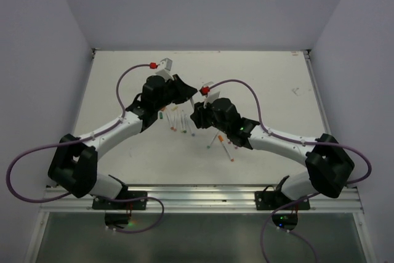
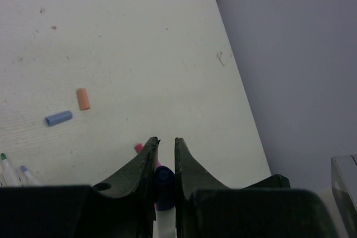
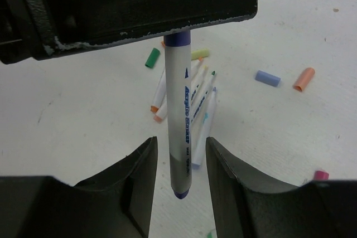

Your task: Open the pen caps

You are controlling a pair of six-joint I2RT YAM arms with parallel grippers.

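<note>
My left gripper [image 2: 166, 140] is shut on the dark blue cap [image 2: 163, 185] of a white pen, whose barrel [image 2: 164, 221] runs back between the fingers. In the right wrist view the left gripper [image 3: 128, 4] holds this pen by its cap [image 3: 178, 39] and the barrel [image 3: 178, 115] hangs down between the jaws of my right gripper [image 3: 181, 143]. Those jaws are open, with a gap on each side of the barrel. Loose caps lie on the table: orange [image 2: 83, 98], blue [image 2: 58, 118], pink [image 2: 138, 148], green [image 3: 152, 57] and yellow-green [image 3: 200, 54]. Both grippers meet at mid table, left [image 1: 184, 90] and right [image 1: 200, 114].
Several uncapped white pens [image 3: 201, 90] lie in a loose bunch under the grippers, also in the top view [image 1: 181, 121]. More pens [image 1: 225, 146] lie near the right arm. White walls enclose the table [image 1: 265, 78] on the far, left and right sides.
</note>
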